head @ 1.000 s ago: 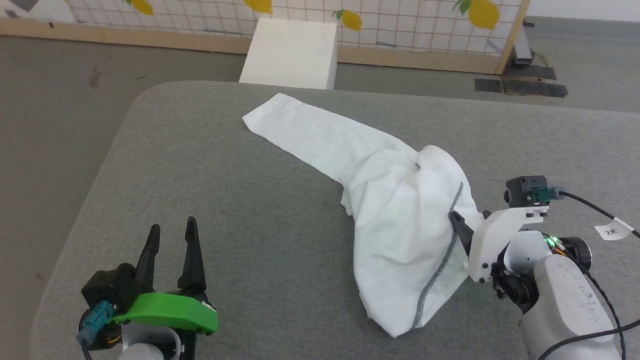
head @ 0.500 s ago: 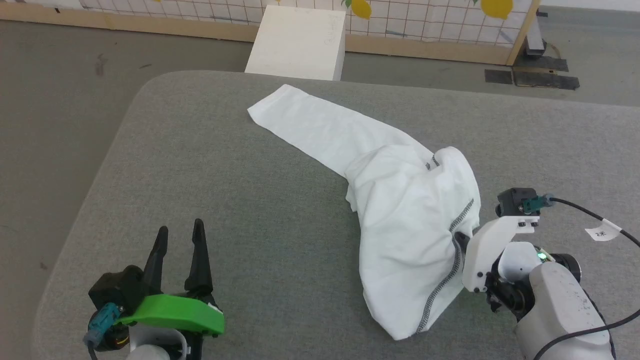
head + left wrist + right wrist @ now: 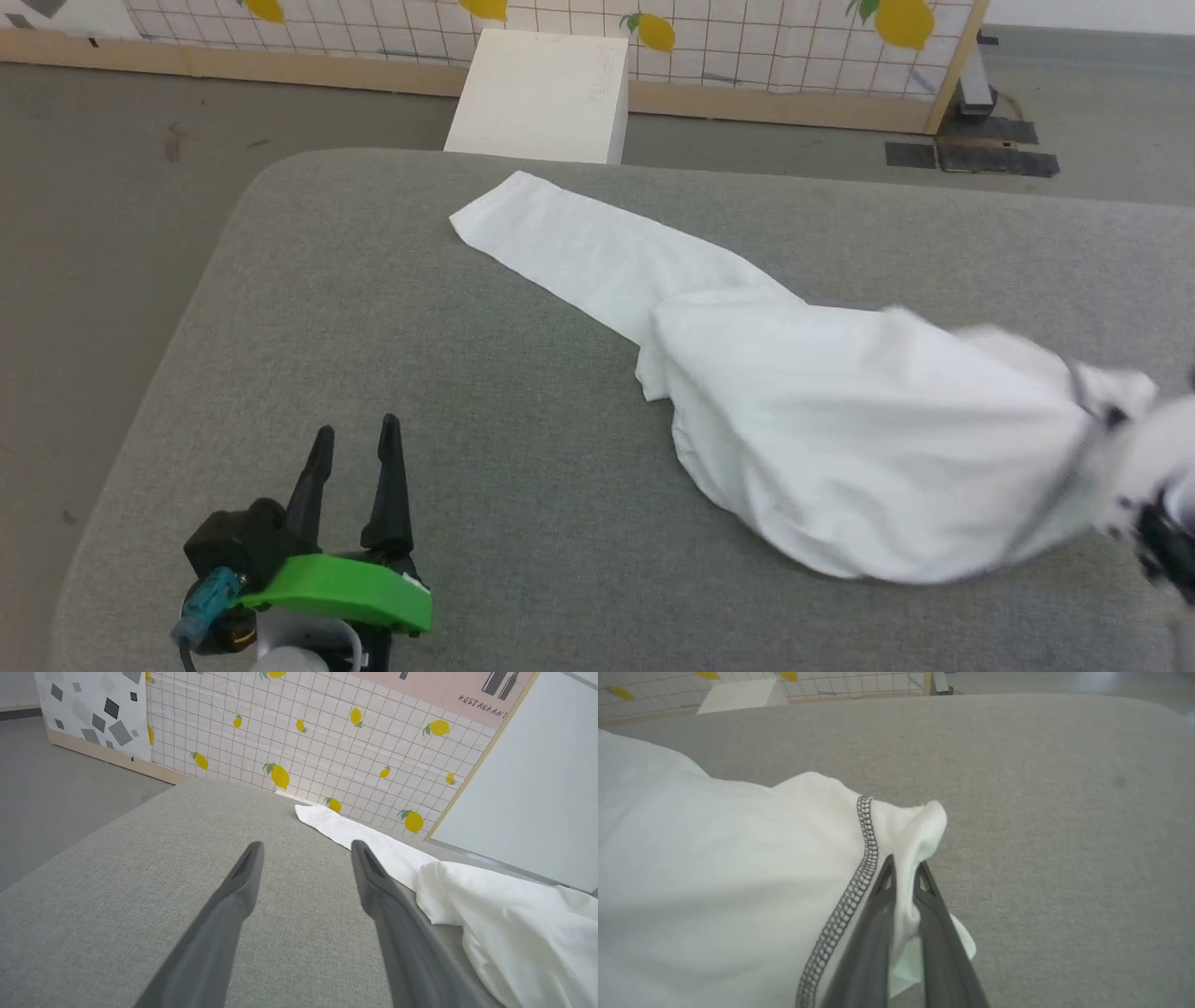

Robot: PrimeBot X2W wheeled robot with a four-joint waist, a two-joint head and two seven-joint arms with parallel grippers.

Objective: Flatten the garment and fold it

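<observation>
Right wrist view: the right gripper has its two dark fingers pressed together on a bunched fold of the garment, pinching it just beside the dark zigzag seam; a little white cloth pokes out past the fingertips. Beyond that pinched fold the grey table lies bare up to its rounded edge. In the head view the garment lies stretched across the table, its bulky end blurred at the frame's right side, its narrow flat strip reaching toward the table's far edge. Well apart from the garment, on its left, the left gripper hangs with its fingers spread over bare table; in the left wrist view the left gripper has the garment's strip just past its tips. Beyond the strip's far end, off the table, stands a white box against a lemon-patterned panel; its inside is hidden.
</observation>
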